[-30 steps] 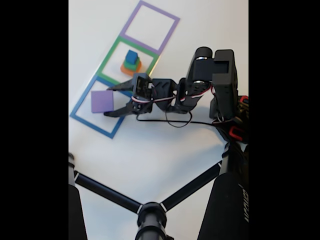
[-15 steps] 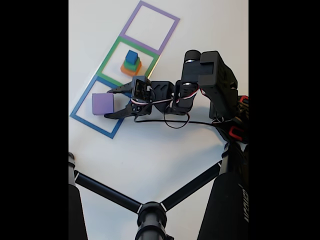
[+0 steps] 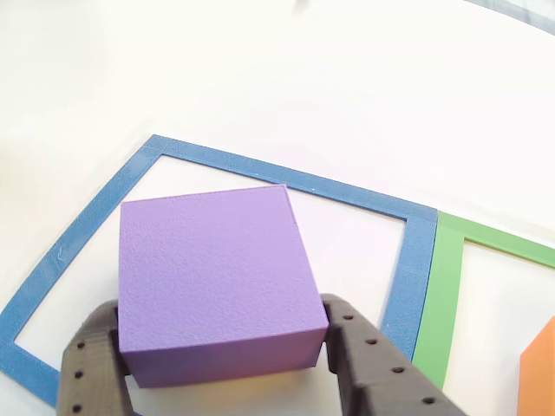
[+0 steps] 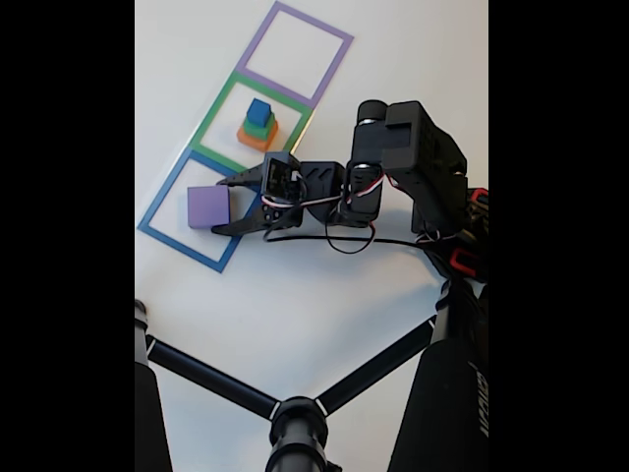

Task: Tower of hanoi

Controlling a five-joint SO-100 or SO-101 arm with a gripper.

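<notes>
Presently: purple cube (image 4: 208,206), inside the blue square outline (image 4: 157,212) on the table, sits squarely between the fingers of the gripper (image 4: 228,205) (jaws flanking both sides, apparently pinching it), arm reaching from the fixed view's right.

Purple block (image 4: 208,207) shifts slightly right inside blue square (image 4: 157,232); gripper (image 4: 222,206) draws back toward base; arm's upper joints fold lower.

Cube (image 4: 208,206) inside nearest square outline (image 4: 157,232), between fingers (image 3: 368,368), block stack (image 4: 257,125) in middle square
</notes>
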